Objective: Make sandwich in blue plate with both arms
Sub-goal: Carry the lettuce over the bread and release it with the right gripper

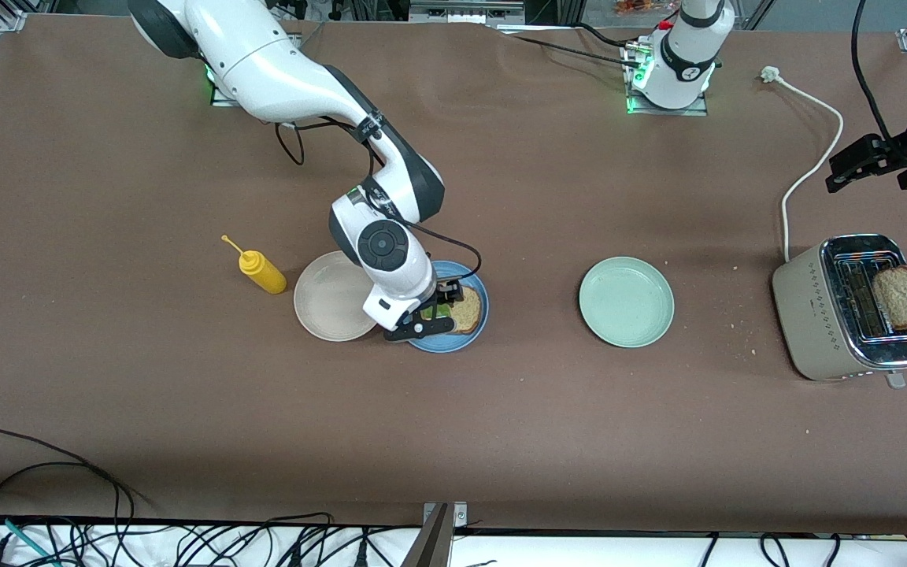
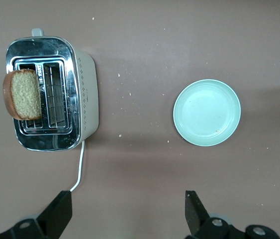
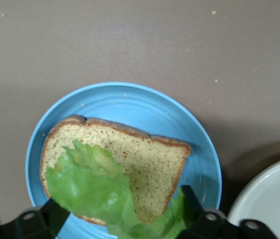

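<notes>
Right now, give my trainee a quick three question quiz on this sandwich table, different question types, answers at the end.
1. True or false: the lettuce leaf lies on the bread slice in the blue plate.
2. Which plate lies nearest the toaster? A) beige plate B) pale green plate C) blue plate
3. Fill in: the second bread slice sticks out of the ____.

Key: 1 true; 2 B; 3 toaster. Extra: the right hand is open over the blue plate; the left hand waits open over the table near the toaster.
</notes>
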{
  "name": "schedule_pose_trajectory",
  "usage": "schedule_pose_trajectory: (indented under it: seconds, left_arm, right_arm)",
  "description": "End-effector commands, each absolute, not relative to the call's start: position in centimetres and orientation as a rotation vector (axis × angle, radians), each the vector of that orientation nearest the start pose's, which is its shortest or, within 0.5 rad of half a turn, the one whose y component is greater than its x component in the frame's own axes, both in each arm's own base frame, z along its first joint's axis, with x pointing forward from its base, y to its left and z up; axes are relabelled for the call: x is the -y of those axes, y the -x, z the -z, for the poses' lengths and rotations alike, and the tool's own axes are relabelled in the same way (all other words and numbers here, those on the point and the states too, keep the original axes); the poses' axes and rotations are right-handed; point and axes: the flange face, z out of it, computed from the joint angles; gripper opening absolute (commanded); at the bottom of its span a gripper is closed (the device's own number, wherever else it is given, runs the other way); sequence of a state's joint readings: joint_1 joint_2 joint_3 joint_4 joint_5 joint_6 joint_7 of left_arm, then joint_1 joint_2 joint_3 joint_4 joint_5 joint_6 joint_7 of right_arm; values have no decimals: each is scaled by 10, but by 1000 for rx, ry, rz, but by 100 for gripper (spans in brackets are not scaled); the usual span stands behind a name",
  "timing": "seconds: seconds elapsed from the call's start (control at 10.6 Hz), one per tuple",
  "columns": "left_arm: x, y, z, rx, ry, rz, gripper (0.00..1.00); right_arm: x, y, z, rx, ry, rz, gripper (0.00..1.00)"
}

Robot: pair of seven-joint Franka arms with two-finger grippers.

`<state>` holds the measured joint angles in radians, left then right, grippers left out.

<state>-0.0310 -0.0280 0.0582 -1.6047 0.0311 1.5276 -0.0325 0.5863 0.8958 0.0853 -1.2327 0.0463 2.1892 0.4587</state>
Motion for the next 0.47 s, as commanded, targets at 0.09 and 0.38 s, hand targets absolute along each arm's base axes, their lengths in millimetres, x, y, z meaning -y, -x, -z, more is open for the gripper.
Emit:
schedule_pose_trajectory:
  seconds: [0.09,0.38]
  left_arm:
    - [-20,-542,-623,81,3078,-75,100]
    - [-21,-542,-623,83,3078,-75,100]
  right_arm:
    - [-459,-617,-294,216,2964,84,100]
    - [-453,-614,-341,233,2967,93,100]
